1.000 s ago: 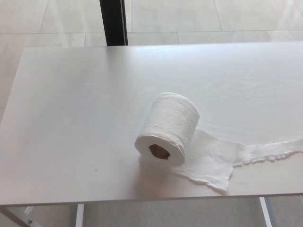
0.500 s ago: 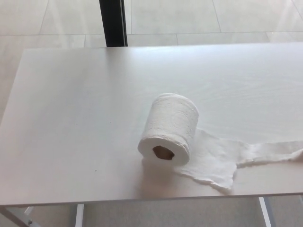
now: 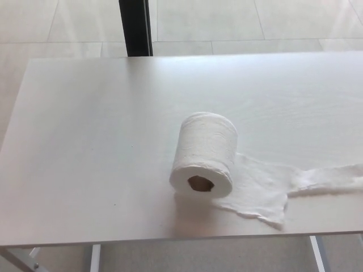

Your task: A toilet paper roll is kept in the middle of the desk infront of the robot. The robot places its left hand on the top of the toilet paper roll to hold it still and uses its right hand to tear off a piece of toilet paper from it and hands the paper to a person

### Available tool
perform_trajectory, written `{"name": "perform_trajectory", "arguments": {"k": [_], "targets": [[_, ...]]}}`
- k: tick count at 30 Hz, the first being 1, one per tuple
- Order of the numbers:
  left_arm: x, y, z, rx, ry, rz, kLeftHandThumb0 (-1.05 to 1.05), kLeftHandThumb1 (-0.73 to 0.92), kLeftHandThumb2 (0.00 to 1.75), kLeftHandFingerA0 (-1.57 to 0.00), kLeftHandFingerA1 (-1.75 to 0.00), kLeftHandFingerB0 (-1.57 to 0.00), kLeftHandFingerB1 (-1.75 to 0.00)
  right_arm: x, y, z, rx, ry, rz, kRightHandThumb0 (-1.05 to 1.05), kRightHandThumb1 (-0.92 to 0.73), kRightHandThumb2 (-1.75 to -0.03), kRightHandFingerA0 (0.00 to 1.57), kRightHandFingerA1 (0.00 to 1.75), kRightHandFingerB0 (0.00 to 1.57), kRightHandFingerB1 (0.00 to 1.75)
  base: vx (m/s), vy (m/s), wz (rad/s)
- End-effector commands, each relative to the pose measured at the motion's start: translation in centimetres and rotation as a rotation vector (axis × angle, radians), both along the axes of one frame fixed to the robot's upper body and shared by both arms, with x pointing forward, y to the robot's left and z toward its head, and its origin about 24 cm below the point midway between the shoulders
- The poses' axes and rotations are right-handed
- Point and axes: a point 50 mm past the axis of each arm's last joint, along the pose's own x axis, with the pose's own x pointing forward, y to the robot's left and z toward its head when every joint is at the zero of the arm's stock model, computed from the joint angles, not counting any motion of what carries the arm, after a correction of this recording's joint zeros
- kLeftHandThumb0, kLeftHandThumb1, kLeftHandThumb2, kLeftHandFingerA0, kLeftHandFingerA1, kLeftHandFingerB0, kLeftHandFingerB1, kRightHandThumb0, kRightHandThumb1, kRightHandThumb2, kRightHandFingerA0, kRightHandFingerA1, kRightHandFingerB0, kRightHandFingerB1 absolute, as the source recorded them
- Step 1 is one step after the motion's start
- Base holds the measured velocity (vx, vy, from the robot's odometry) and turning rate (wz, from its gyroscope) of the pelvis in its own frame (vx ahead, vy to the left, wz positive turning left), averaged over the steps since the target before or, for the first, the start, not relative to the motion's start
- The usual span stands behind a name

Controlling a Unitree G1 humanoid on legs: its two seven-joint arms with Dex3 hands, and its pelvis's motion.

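We see the soft, embossed toilet paper roll (image 3: 205, 161) lying on its side near the front edge of the smooth white desk (image 3: 85, 141), cardboard core facing us. Its crumpled, ragged-edged loose sheet (image 3: 266, 187) trails flat toward the right edge. Neither of our hands shows, so we cannot tell their state.

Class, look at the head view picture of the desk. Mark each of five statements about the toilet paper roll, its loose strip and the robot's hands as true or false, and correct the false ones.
1. The toilet paper roll lies on its side. True.
2. The loose paper strip trails to the picture's left. False: it trails to the right edge.
3. A robot hand rests on the roll. False: neither hand is in view.
4. The cardboard core faces the near edge of the desk. True.
5. The roll stands on the floor. False: it is on the desk.
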Motion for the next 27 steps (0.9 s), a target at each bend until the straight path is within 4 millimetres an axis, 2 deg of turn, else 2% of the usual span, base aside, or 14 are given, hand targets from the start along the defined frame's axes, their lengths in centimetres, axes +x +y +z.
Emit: {"name": "perform_trajectory", "arguments": {"k": [1, 27], "targets": [[0.35, 0.48, 0.36, -0.013, -0.058, 0.012, -0.18, 0.92, 1.11, -0.1, -0.64, 0.0, -0.4, 1.18, 0.06, 0.95, -0.051, -0.15, 0.073, -0.58, -0.69, -0.61, 0.62, 1.08, 0.45, 0.8, 0.0, 0.0, 0.0], [0.72, 0.91, 0.64, -0.012, -0.075, 0.005, -0.18, 0.92, 1.11, -0.1, -0.64, 0.0, -0.4, 1.01, 0.35, 0.77, -0.064, -0.172, 0.091, -0.58, -0.69, -0.61, 0.62, 1.08, 0.45, 0.8, 0.0, 0.0, 0.0]]}}
